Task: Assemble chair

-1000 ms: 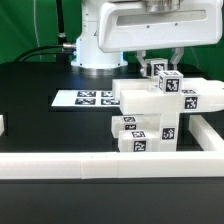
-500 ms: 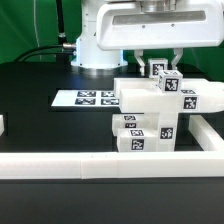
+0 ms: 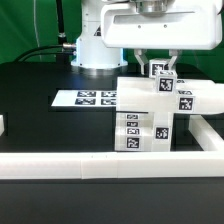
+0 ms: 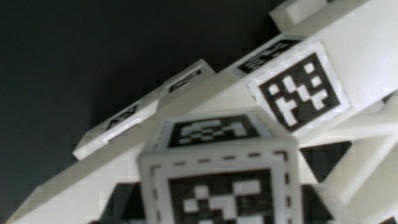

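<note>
1. Near the upper right of the exterior view, under the white arm housing (image 3: 160,25): gripper (image 3: 159,62) pointing down, light grey fingers (image 3: 141,59) either side of a small tagged post (image 3: 162,74); appears closed on that post, though actual pad contact too small to confirm.
2. Directly beneath: post standing upright on top of the chair (image 3: 160,110), a stack of white blocky pieces with black-and-white square tags on their near faces.
3. Right of centre in the exterior view: chair resting on the black table (image 3: 40,125), its wide upper panel (image 3: 200,98) reaching toward the exterior view's right edge, narrower tagged blocks below.
4. Close up in the wrist view: tagged top of the post (image 4: 217,190) filling the lower part of the frame, with more tagged white chair surfaces (image 4: 299,85) running diagonally behind it; fingers not clearly made out there.
5. Left of the chair in the exterior view: marker board (image 3: 85,98) lying flat on the table, well behind the chair, partly hidden by it.
6. Across the lower frame: long low white border rail (image 3: 100,166) passing in front of the chair, turning up along the right side (image 3: 205,130) and boxing the assembly in.
7. Far left edge: a small white piece (image 3: 2,124), mostly cut off, well apart from the rest.
8. Behind, in the upper left: green backdrop (image 3: 25,25) and dark cables (image 3: 45,50).
</note>
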